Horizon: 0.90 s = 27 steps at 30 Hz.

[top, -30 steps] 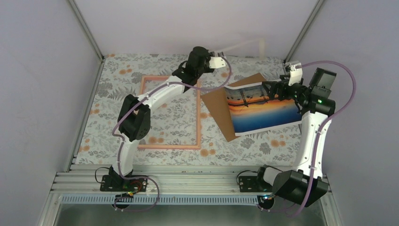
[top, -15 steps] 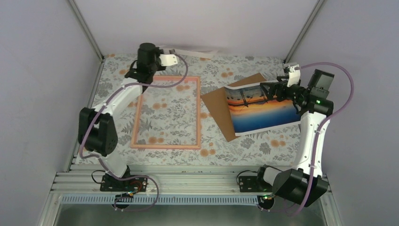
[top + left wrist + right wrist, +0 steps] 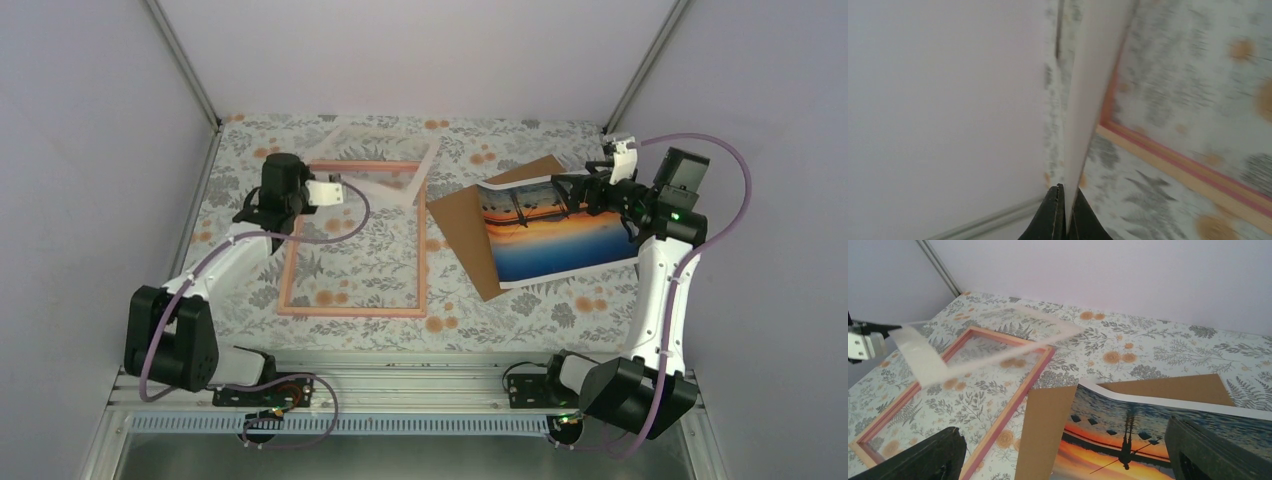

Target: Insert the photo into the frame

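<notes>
Our left gripper (image 3: 1066, 190) pinches the white mat (image 3: 923, 357) tight.
Frame (image 3: 423, 270) below it; our right gripper (image 3: 570, 193) gapes over the photo (image 3: 560, 240).

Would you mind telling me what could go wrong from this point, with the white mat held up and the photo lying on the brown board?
1. The left gripper pinches the white mat by one edge only, above the frame; it may slip, flex or land askew.
2. The photo curls up off the brown board at its far edge; the open right gripper might crease it or drag the board along.
</notes>
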Each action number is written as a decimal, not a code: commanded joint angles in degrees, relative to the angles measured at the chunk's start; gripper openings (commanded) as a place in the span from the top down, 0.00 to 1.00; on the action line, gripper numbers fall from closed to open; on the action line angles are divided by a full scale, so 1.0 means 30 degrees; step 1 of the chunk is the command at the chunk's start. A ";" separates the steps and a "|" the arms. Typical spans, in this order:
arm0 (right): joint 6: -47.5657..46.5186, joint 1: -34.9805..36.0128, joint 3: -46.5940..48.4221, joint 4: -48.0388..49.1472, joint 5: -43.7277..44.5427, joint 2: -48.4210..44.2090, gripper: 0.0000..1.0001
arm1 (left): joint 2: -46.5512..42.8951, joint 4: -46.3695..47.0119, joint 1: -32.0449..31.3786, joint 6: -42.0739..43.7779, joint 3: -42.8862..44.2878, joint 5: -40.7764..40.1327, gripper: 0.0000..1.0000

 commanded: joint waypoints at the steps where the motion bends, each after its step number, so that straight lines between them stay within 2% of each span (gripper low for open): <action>1: 0.0024 -0.0198 -0.0415 0.0269 -0.0635 -0.0291 0.01 | -0.2260 -0.1278 -0.0014 0.0324 -0.1675 -0.0593 0.98; 6: 0.0089 -0.0202 -0.0411 0.0358 -0.0860 -0.0123 0.02 | -0.3578 -0.2931 -0.0148 -0.0648 -0.3769 -0.1022 0.98; 15: 0.0245 -0.0187 -0.0636 0.0500 -0.0914 -0.0223 0.01 | -0.5507 -0.5794 -0.0665 -0.3120 -0.5637 -0.1960 0.98; 20: 0.0352 -0.0205 -0.0652 0.0593 -0.0960 -0.0144 0.01 | -0.6393 -0.7538 -0.1654 -0.4397 -0.6113 -0.2112 0.97; 27: 0.0375 -0.0196 -0.0720 0.0595 -0.1004 -0.0163 0.01 | -0.7167 -0.8263 -0.3452 -0.5848 -0.7539 -0.2799 0.98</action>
